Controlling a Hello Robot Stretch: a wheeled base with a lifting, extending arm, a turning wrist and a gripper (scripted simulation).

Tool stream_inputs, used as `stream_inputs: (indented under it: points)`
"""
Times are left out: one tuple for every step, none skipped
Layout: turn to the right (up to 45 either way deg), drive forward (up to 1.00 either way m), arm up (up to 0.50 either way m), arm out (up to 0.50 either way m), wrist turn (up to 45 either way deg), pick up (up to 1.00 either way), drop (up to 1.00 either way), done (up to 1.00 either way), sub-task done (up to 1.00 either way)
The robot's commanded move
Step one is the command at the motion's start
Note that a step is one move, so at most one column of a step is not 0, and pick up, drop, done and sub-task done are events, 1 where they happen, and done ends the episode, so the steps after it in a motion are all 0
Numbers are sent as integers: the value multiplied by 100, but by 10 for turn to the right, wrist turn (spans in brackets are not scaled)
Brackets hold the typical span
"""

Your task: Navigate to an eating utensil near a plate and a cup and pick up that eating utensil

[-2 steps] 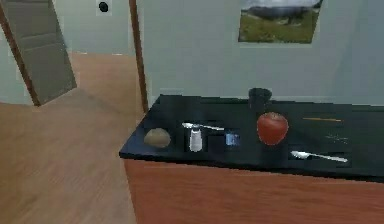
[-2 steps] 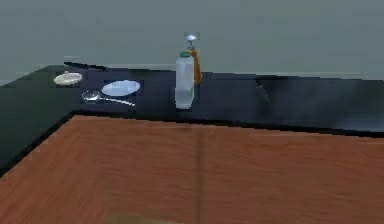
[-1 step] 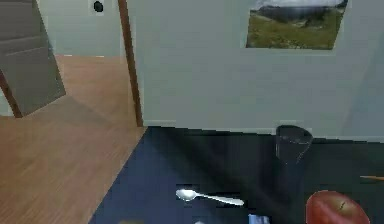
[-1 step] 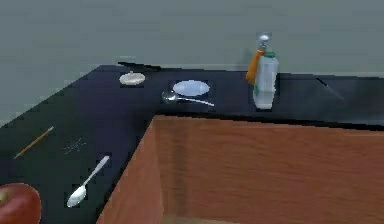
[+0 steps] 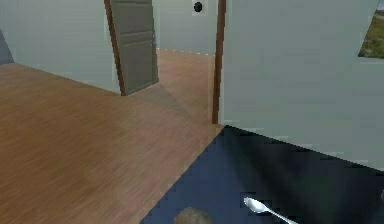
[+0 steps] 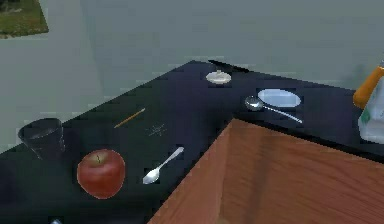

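1. The dark countertop (image 6: 190, 110) runs from the near left to the far right of the arm side view, and its corner sits at the forward view's near right. The robot is close beside it, so I judge the navigating mostly done.
2. The wood floor (image 5: 80, 140) stretches away to a grey door (image 5: 132, 45) at the far left of the forward view. Nothing for the task lies there.
3. A red apple (image 6: 100, 172) stands at the near left, with a dark cup (image 6: 42, 137) just left of it.
4. A white plate (image 6: 279, 98) lies at the far right, well apart from the cup.
5. At least 3 utensils lie flat on the countertop.
   - The plate-side spoon (image 6: 272, 108) is touching or just beside the plate's near rim.
   - The apple-side spoon (image 6: 163, 166) lies just right of the apple.
   - I take the plate-side spoon as the likelier target, though the cup is nearer the apple-side one.
6. I cannot tell the state of the gripper's fingers. The spoons rest on the surface, so the pick-up is not yet done, and a short approach toward the far right may come first.
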Motion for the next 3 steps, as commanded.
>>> stream_inputs:
  points:
    - [0,0,50,0,0,0,0,0,0]
    - [0,0,38,0,0,0,0,0,0]
    - [0,0,0,14,0,0,0,0,0]
